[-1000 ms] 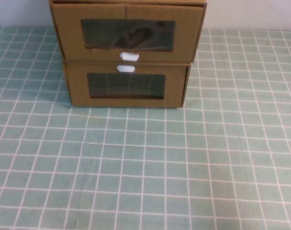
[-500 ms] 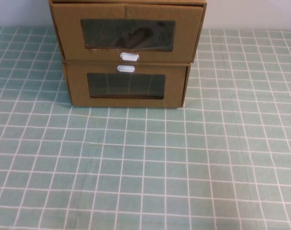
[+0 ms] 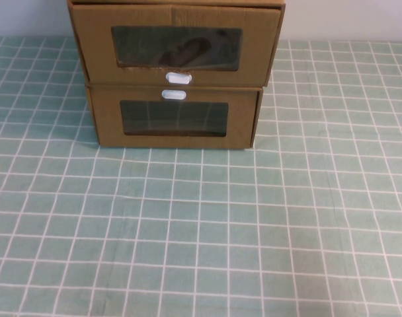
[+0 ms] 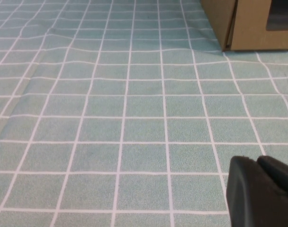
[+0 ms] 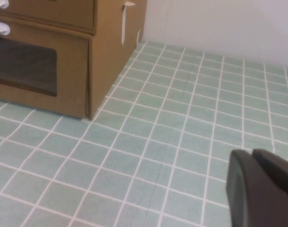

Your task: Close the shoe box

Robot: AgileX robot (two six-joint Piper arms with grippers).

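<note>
The shoe box (image 3: 174, 43) is the upper of two stacked brown cardboard drawer boxes at the far middle of the table. Its window shows a dark shoe, and its white pull tab (image 3: 178, 78) sits below the window. Its front stands forward of the lower box's front. A bottom strip of it shows in the right wrist view (image 5: 49, 9). My left gripper (image 4: 256, 161) and right gripper (image 5: 252, 152) are both shut and empty, low over the tablecloth, well short of the boxes. Neither gripper shows in the high view.
The lower box (image 3: 174, 119) has its white tab (image 3: 174, 94) above its window; it also shows in the left wrist view (image 4: 248, 23) and the right wrist view (image 5: 40, 71). A green checked tablecloth (image 3: 201, 224) covers the table. A white wall (image 5: 220, 23) stands behind.
</note>
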